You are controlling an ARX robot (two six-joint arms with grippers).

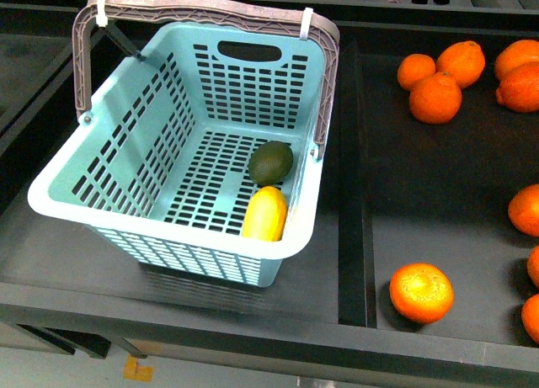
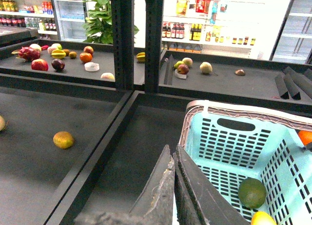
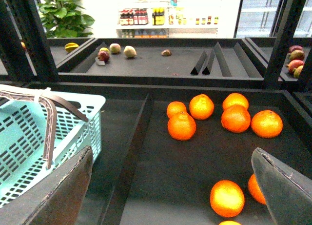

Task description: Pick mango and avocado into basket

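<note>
The teal basket (image 1: 126, 161) stands on the dark shelf with its brown-grey handle (image 1: 210, 18) swung to the back. Inside it, near the right wall, lie the dark green avocado (image 1: 270, 162) and, just in front of it, the yellow mango (image 1: 265, 214). Neither arm shows in the front view. In the left wrist view my left gripper (image 2: 173, 161) is shut and empty, hovering beside the basket (image 2: 219, 152); the avocado (image 2: 252, 192) and a corner of the mango (image 2: 263, 218) show beyond it. My right gripper (image 3: 173, 186) is open and empty above the oranges (image 3: 226, 198), with the basket (image 3: 29, 147) to one side.
Several oranges (image 1: 435, 98) lie in the tray to the right of the basket, one near the front (image 1: 421, 293). A raised divider (image 1: 352, 178) separates the two trays. A small yellow-brown fruit (image 2: 63, 139) lies in a neighbouring tray. Dark shelf posts (image 2: 122, 39) stand behind.
</note>
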